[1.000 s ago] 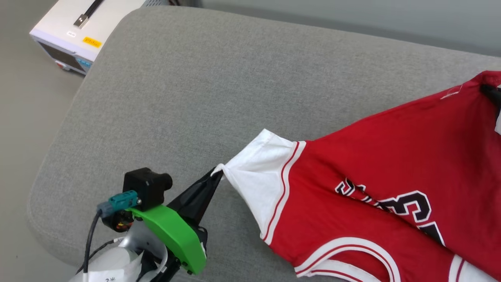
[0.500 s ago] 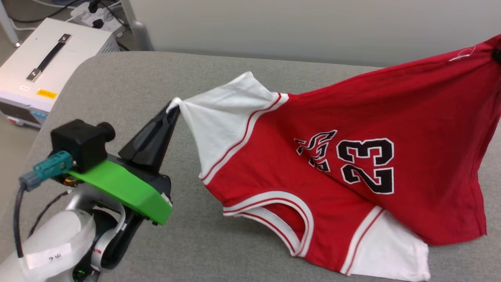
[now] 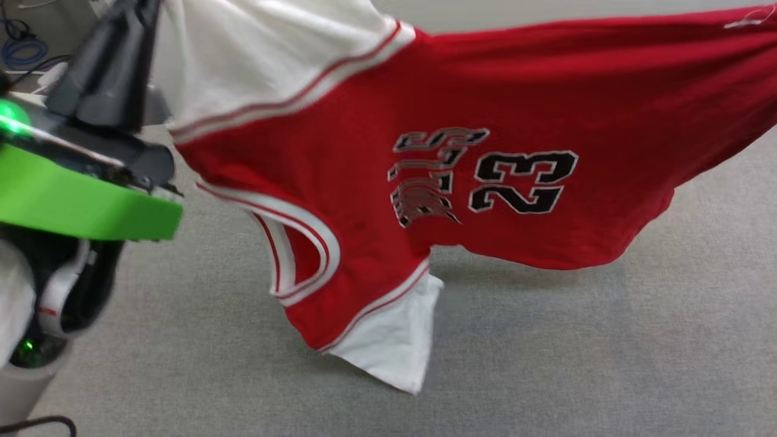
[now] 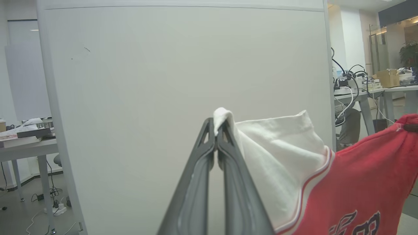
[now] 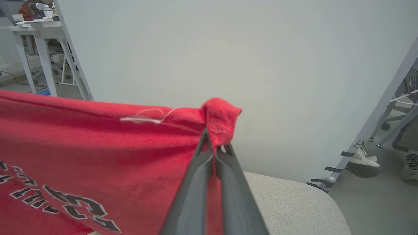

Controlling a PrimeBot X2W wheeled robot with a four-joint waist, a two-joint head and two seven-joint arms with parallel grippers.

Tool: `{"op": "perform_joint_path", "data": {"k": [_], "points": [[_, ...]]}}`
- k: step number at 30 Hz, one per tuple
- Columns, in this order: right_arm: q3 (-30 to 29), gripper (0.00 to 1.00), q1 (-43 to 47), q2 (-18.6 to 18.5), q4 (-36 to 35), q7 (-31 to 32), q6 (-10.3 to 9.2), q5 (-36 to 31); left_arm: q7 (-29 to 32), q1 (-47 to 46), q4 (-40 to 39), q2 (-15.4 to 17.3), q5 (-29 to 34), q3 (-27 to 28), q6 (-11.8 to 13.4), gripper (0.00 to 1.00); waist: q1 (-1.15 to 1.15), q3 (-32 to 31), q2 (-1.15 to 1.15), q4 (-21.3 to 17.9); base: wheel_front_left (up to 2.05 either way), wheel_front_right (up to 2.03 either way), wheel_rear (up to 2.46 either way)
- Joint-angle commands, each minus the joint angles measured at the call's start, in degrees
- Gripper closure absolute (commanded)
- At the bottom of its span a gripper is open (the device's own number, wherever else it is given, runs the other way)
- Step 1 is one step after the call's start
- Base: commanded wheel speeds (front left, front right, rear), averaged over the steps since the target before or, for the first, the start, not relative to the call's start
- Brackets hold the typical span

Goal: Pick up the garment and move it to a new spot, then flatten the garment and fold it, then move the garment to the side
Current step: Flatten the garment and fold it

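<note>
The garment [image 3: 485, 91], a red jersey with white sleeves and a black "23", hangs stretched in the air above the grey cushion [image 3: 607, 340]. My left gripper [image 3: 141, 7] is shut on the tip of one white sleeve [image 4: 277, 153], and in the left wrist view its fingertips [image 4: 216, 129] pinch that fabric. My right gripper [image 5: 214, 145] is shut on a bunched red corner [image 5: 222, 117] of the hem. The other white sleeve [image 3: 394, 340] dangles lowest, close to the cushion; whether it touches is unclear. The lettering beside the number is creased.
A pale wall panel [image 4: 163, 81] stands right behind the cushion. Tables with cables [image 4: 359, 88] lie beyond it. The cushion's rounded end [image 5: 294, 202] is on the right, with a person's shoes [image 5: 362, 161] on the floor past it.
Both grippers have lifted the garment from lying on the cushion to hanging stretched in the air. The left arm has come up close to the head camera, and the view itself has shifted.
</note>
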Motion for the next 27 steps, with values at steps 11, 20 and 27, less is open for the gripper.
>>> {"op": "perform_joint_path", "data": {"k": [11, 20, 27], "points": [[-2.86, 1.00, -5.27, 0.42, -3.21, -3.54, -0.04, -0.65, 2.13, -14.63, 0.42, 4.05, 3.35, 3.48, -2.74, 1.00, 0.00, 8.52, 0.00, -1.48, 0.00, 0.00, 0.00], [-0.88, 1.00, -19.98, -2.49, 3.35, -7.16, -0.04, -2.63, 7.94, -30.93, 10.03, 7.40, 4.72, 2.16, -11.55, 1.00, 0.00, 21.43, 0.00, -1.93, 0.00, 0.00, 0.00], [4.43, 1.00, -36.94, -3.60, 16.58, -13.14, -0.04, -6.79, 9.76, -49.23, 24.13, 4.77, 9.39, -1.64, -19.49, 1.00, 0.00, 30.53, 0.00, -1.99, 0.00, 0.00, 0.00]]}}
